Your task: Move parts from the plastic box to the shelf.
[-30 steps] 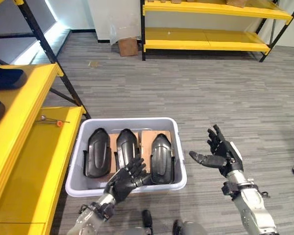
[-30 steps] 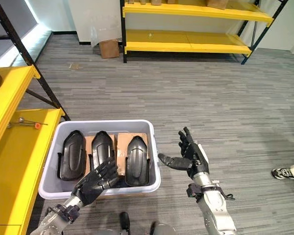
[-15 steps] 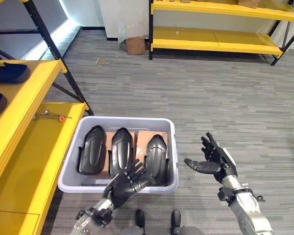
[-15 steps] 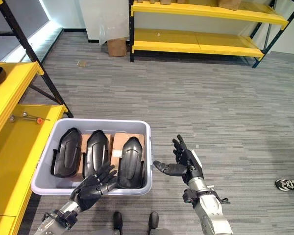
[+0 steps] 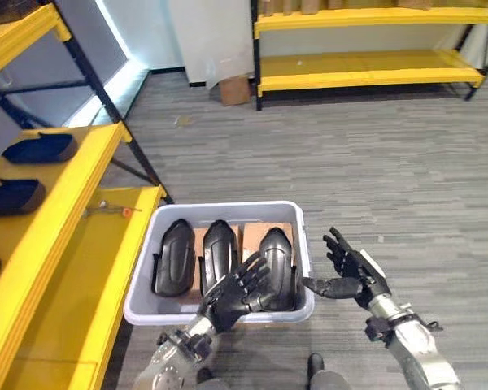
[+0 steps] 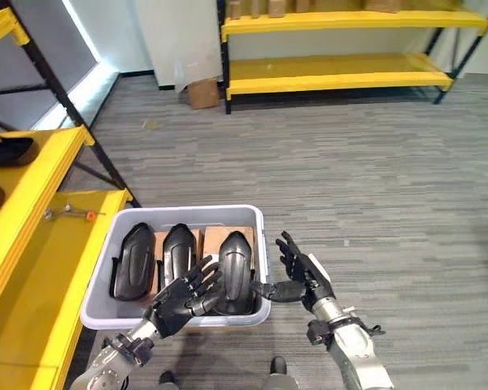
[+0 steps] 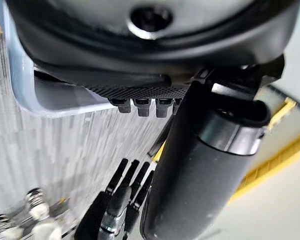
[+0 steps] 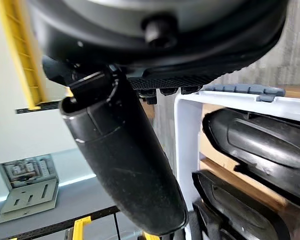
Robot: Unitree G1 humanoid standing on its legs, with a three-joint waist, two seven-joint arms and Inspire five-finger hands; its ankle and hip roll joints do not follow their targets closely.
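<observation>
A grey plastic box (image 5: pixel 228 207) stands on the floor with three black moulded parts side by side on cardboard: left (image 5: pixel 173 257), middle (image 5: pixel 218 253), right (image 5: pixel 276 256). My left hand (image 5: pixel 232 294) hovers open over the box's near rim, fingers spread above the middle and right parts and holding nothing. Just beside the box's right wall, my right hand (image 5: pixel 350 272) is open, palm turned toward the box and thumb (image 8: pixel 125 165) extended. The right wrist view shows the box wall (image 8: pixel 187 130) and the parts (image 8: pixel 255 142) close by. A yellow shelf (image 5: pixel 57 211) stands at the left.
Dark parts (image 5: pixel 41 148) lie on the left shelf's upper level, and a small tool (image 5: pixel 114 211) lies on its lower level beside the box. Across the grey plank floor stand another yellow shelf (image 5: pixel 366 69) and a cardboard box (image 5: pixel 234 88).
The whole picture has shifted as the camera moved. My right hand has come a little closer to the box's right wall. Both hands stay open and the parts lie unmoved.
</observation>
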